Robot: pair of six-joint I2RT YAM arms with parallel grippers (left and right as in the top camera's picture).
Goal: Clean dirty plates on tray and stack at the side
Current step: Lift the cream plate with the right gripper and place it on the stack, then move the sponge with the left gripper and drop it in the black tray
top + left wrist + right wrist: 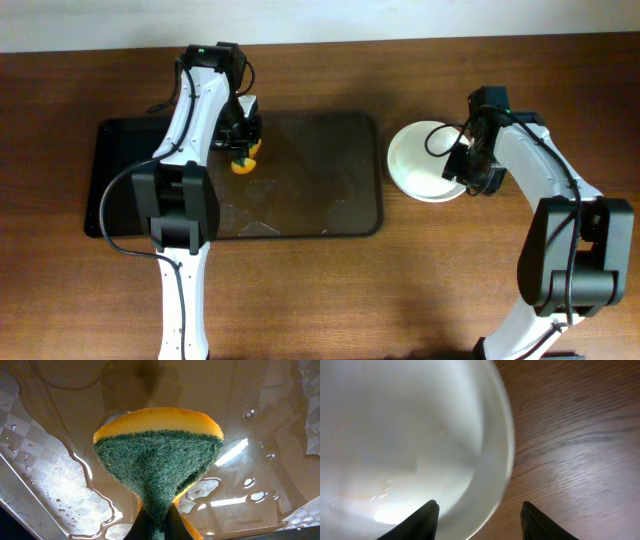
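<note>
The dark brown tray (320,190) lies left of centre, wet with puddles and holding no plates. My left gripper (243,158) is shut on a yellow sponge with a green scouring face (157,455) and holds it just above the wet tray floor (260,405) near the back. White plates (420,160) sit in one round pile on the table right of the tray; I cannot tell how many. My right gripper (468,172) is open at the pile's right edge. In the right wrist view its fingers (480,512) straddle the white rim (420,435).
A black tray-like section (118,180) adjoins the brown tray's left end, partly under my left arm. Bare wooden table (400,290) lies in front of the tray and plates. The table's far edge runs just behind both arms.
</note>
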